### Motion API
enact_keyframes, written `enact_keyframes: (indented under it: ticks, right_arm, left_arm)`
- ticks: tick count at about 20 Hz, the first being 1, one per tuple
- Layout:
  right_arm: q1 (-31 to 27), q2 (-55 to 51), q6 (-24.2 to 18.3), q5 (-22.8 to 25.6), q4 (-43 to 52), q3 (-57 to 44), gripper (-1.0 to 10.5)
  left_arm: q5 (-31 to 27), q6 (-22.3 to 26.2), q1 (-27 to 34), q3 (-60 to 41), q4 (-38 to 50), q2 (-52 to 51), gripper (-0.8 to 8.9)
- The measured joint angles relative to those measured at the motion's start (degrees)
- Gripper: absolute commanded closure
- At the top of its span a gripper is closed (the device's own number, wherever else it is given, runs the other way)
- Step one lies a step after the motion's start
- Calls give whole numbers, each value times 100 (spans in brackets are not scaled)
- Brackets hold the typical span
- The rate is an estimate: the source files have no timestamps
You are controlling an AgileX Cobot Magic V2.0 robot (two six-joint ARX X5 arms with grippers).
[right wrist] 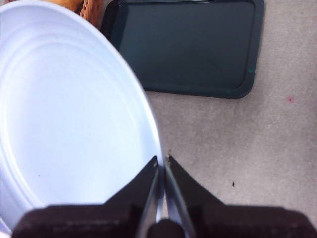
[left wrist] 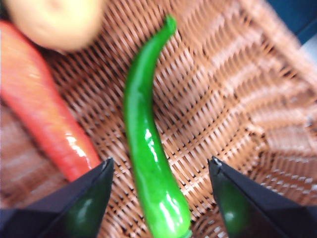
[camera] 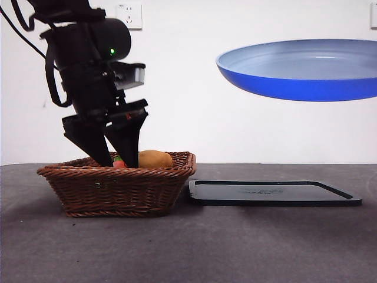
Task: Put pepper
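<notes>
The pepper [left wrist: 148, 144], long, glossy and green, lies on the bottom of the wicker basket [camera: 118, 183]. My left gripper [left wrist: 161, 181] is open and reaches down into the basket [left wrist: 233, 84], one jaw on each side of the pepper's thick end; in the front view the gripper [camera: 115, 158] dips behind the basket's rim and the pepper is hidden. My right gripper [right wrist: 162, 161] is shut on the rim of the blue plate [right wrist: 69, 119] and holds the plate [camera: 306, 68] high in the air at the right.
A red-orange vegetable [left wrist: 44, 109] and a round tan one [left wrist: 54, 20] lie beside the pepper in the basket. A dark flat tray [camera: 274, 193] lies on the table right of the basket, below the plate; it also shows in the right wrist view [right wrist: 188, 44].
</notes>
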Motion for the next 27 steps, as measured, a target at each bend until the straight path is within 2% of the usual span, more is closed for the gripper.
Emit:
enact_keyframes:
  ticks: [11,15,18,22,27]
  right_arm:
    - [0,0,-2,0,2,0,941]
    - [0,0,-2,0,35,0,941]
    - [0,0,-4,0,44,0,941]
    - [0,0,-4,0,136,0,941]
    - [0,0,-4,0,133,0,941]
  left_arm:
    - [0,55,0,7,234,485,479]
    - [-87,55,-4,4,269,485,616]
    - [-146,55,-7,7,179,485,623]
    - [-149,50,-7,4,262,485,688]
    - [-146,42,-7,94,284,483,688]
